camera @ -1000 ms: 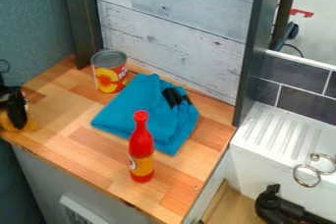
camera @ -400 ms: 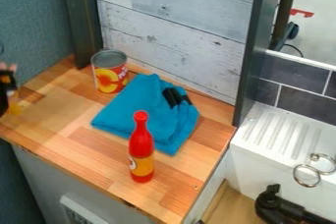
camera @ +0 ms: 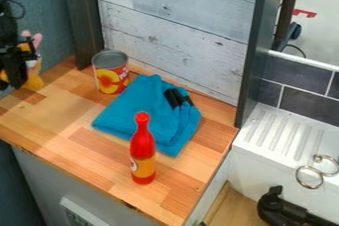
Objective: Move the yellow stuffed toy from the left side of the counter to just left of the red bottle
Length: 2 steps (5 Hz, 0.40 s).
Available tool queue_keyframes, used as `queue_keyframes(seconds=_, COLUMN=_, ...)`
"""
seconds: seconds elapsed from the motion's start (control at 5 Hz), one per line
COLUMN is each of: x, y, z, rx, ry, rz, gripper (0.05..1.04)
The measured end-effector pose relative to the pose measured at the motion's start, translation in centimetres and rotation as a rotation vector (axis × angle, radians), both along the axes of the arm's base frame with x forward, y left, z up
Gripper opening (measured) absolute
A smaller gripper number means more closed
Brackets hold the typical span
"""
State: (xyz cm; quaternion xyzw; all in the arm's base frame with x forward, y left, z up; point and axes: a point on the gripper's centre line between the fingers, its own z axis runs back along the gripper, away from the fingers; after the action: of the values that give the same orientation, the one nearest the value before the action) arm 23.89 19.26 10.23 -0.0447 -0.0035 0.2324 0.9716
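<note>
1. Yellow-and-pink toy (camera: 33,81), one, is at the far left, partly hidden behind the one black gripper (camera: 16,77); I cannot tell whether the jaws are apart, together or clamped on it.
2. One tin can (camera: 111,72) with a peach label stands upright near the back, just beside the dark left post (camera: 84,19) and the whitewashed plank wall (camera: 179,12).
3. One folded blue cloth (camera: 145,113), with black marks, lies right of the can; its back side runs near the wall.
4. One red squeeze bottle (camera: 142,150) with an orange lower part stands upright in front of the cloth, nearer the front edge of the worktop (camera: 69,143).
5. Room for moving: bare wood runs from the toy across to the cloth and bottle, and a narrower strip lies between the bottle and the right edge.
6. Past that edge, two metal rings (camera: 309,177) are by one white ribbed drainboard (camera: 278,136).
</note>
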Motion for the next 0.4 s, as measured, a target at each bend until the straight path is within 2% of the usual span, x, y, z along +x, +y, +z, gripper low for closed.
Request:
queue_keyframes(seconds=0.2, x=-0.1, y=-4.1, z=-0.4, rx=-0.088, ry=0.068, rz=-0.13, gripper=0.324)
queue_keyframes(seconds=0.4, x=-0.5, y=-7.0, z=-2.4, rx=-0.116, ry=0.107, rz=-0.233, gripper=0.324)
